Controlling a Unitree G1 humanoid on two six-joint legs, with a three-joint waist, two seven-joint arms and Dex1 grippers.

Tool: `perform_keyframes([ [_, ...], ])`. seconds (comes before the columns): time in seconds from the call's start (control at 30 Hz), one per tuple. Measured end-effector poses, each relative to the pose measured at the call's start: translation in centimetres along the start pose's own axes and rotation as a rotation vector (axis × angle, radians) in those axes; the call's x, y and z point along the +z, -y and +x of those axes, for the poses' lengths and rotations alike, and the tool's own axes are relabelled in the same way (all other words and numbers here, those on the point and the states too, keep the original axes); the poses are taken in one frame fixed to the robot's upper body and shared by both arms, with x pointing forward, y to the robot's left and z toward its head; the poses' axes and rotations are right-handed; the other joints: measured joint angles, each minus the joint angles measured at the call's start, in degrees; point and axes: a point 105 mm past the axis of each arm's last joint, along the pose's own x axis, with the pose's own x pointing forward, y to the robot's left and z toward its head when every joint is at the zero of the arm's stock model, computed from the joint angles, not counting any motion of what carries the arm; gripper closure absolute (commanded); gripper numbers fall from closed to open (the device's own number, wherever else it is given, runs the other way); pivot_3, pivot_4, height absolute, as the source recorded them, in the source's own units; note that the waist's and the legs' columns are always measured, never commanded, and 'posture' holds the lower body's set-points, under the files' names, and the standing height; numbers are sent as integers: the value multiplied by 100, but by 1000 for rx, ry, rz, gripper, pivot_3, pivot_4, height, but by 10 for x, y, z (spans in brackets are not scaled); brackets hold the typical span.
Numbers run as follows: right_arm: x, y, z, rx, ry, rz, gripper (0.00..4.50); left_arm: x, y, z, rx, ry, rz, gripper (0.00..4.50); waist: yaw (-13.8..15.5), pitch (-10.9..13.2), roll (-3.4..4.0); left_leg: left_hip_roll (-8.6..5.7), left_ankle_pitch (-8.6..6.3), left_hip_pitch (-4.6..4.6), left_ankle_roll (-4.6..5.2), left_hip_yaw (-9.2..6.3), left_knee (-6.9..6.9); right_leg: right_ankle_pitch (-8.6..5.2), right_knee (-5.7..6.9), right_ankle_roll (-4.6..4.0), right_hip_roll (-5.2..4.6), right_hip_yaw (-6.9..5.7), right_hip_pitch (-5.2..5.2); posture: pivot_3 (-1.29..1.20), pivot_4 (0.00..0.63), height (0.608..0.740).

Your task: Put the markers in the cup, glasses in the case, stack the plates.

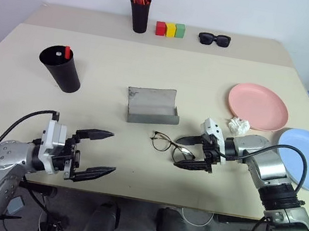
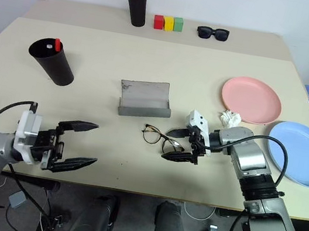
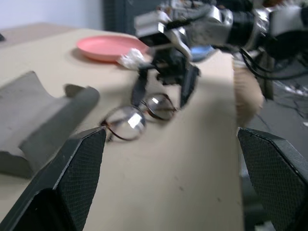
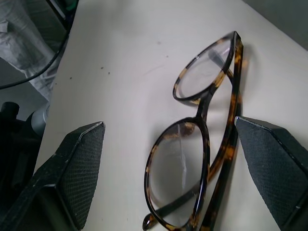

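Observation:
Thin dark-rimmed glasses (image 1: 168, 144) lie folded on the table just in front of the open grey case (image 1: 152, 106). My right gripper (image 1: 188, 152) is open, with one finger on each side of the glasses' right end; the right wrist view has the glasses (image 4: 202, 144) between its fingers. My left gripper (image 1: 109, 152) hangs open and empty over the front left of the table, pointing toward the glasses. The black cup (image 1: 61, 70) stands at the left with a red-capped marker (image 1: 67, 52) poking out. The pink plate (image 1: 258, 106) and the blue plate (image 1: 307, 159) lie side by side at the right.
A crumpled white scrap (image 1: 239, 125) lies between the pink plate and my right wrist. At the back edge stand a black holder of orange-red pens (image 1: 139, 12), three coloured blocks (image 1: 170, 30) and black sunglasses (image 1: 214, 39).

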Motion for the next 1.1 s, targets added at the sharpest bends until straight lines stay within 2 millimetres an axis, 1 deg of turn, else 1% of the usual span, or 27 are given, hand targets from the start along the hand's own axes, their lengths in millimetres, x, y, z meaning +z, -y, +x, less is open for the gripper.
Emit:
perform_keyframes([
  [0.43, -1, 0, 2, -3, -7, 35, 44, -4, 1, -2, -4, -14, 2, 30, 3, 0, 0, 0, 0, 0, 0, 0, -1, 0, -2, 0, 0, 0, 0, 0, 150, 740],
  [0.83, 10, -8, 13, 44, -9, 10, 44, -5, 0, 0, 0, -14, -1, 30, 3, 0, 0, 1, 0, -1, 0, -1, -3, 0, -4, 0, 0, 0, -1, 0, 150, 740],
  [1.1, 10, -9, 14, 49, -13, 11, 44, -5, -1, 1, 4, -18, 5, 30, 4, 0, 0, 1, 0, -1, 0, 0, -3, -1, -6, -1, -1, 0, -1, 0, 150, 740],
])
